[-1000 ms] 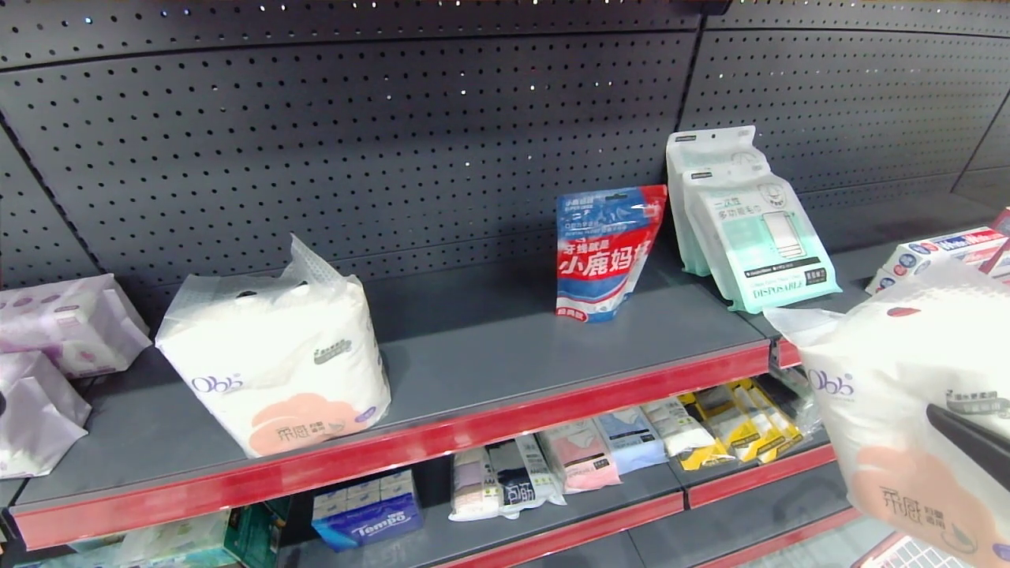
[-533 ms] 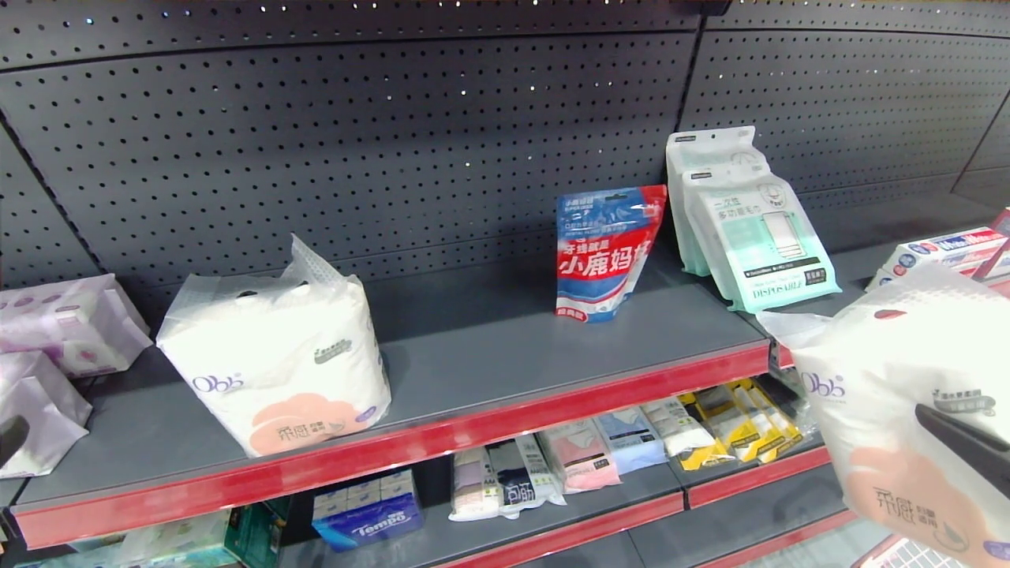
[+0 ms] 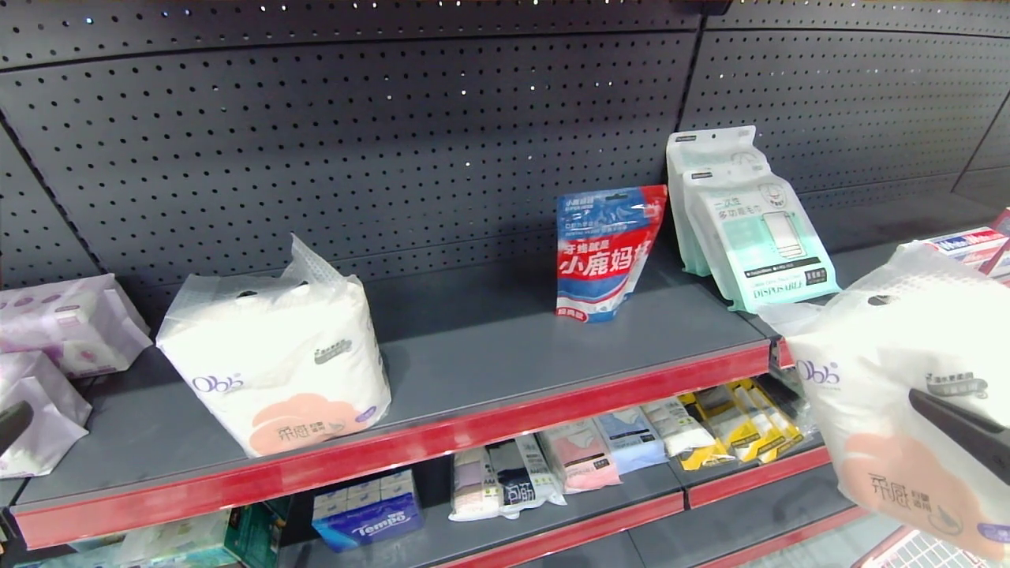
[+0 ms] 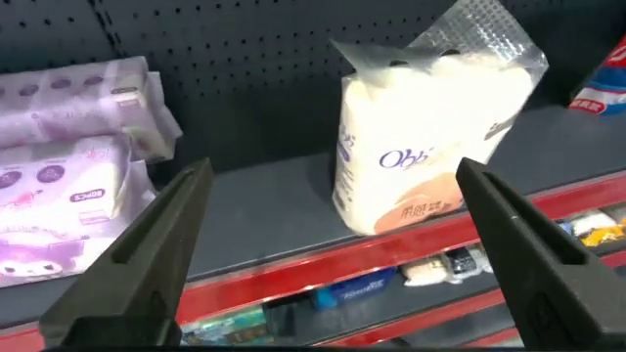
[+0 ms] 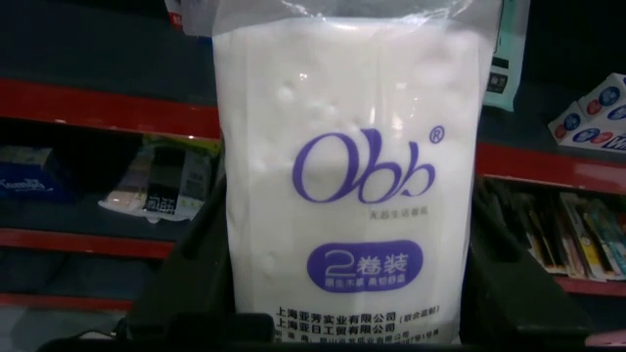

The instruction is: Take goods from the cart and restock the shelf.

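A white toilet-paper pack [image 3: 272,363] with a peach mark stands on the left of the grey shelf [image 3: 489,355]. A second such pack [image 3: 899,371] hangs in the air at the far right, in front of the shelf's red edge and off its right end. My right gripper [image 5: 347,288] is shut on this pack [image 5: 347,147]; one dark finger [image 3: 959,432] crosses its front. My left gripper [image 4: 333,168] is open and holds nothing, in front of the shelf, facing the standing pack [image 4: 430,137]. Its tip [image 3: 12,422] shows at the lower left.
A red-and-blue pouch [image 3: 604,252] and mint-green packs [image 3: 750,221] lean on the pegboard at the right. Purple tissue packs [image 3: 55,331] lie at the left end. Bare shelf lies between the standing pack and the pouch. Small goods fill the lower shelf [image 3: 600,457].
The held pack has hardly moved. The left gripper's tip has come further into sight at the lower left.
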### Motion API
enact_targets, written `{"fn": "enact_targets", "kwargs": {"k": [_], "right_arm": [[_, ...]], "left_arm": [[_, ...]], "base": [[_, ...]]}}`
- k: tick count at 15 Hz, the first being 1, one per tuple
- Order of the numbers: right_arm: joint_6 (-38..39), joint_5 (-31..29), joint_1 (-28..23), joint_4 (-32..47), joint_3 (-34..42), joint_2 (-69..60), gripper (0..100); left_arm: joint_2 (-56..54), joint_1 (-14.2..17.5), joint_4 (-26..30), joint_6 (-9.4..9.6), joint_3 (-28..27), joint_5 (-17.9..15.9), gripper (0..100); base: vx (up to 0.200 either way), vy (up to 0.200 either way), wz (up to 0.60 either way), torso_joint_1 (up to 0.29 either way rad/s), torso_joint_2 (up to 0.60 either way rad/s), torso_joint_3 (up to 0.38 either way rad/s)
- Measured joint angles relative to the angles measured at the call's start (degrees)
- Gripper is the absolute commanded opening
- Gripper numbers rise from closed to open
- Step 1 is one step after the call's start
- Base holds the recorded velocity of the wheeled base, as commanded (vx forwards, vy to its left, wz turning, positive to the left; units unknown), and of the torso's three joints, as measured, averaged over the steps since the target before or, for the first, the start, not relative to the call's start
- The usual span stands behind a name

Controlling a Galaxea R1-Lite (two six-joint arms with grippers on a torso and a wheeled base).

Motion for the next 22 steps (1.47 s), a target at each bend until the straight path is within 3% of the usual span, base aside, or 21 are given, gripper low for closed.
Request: {"fn": "enact_targets", "kwargs": {"k": [7,12,14,17,18,20,22], "right_arm": [[-0.4,-0.3,-0.6,0.0,-1.1,1.5,0],[-0.5,-1.0,-1.3,0.3,0.0,0.3,0],[-0.6,-0.9,-1.2,0.2,-0.1,0.6,0],[-0.5,-1.6,-1.8,0.0,0.3,1.0,0],[-0.5,-2.2,-2.6,0.0,0.1,1.1,0],[-0.7,-2.5,-4.1,0.0,-0.4,1.4,0],[-2.4,-2.5,-4.2,0.0,0.8,1.3,0]], "left_arm": [[0.1,-0.9,-0.4,-0.44,4.9,-7.8,100],[-1.6,-4.3,-0.4,-0.63,9.9,-7.4,100],[-2.2,-4.4,-0.4,-2.55,10.7,-7.5,100],[-2.3,-5.4,-0.4,-3.21,12.6,-6.6,100],[-2.2,-6.3,-0.5,-3.25,12.8,-3.7,100],[-1.8,-9.1,-0.5,-2.79,13.1,8.4,100],[-1.0,-11.4,-0.6,0.35,13.1,22.6,100]], "base": [[0.000,0.000,0.00,0.000,0.00,0.000],[0.000,0.000,0.00,0.000,0.00,0.000],[0.000,0.000,0.00,0.000,0.00,0.000],[0.000,0.000,0.00,0.000,0.00,0.000],[0.000,0.000,0.00,0.000,0.00,0.000],[0.000,0.000,0.00,0.000,0.00,0.000],[0.000,0.000,0.00,0.000,0.00,0.000]]}}
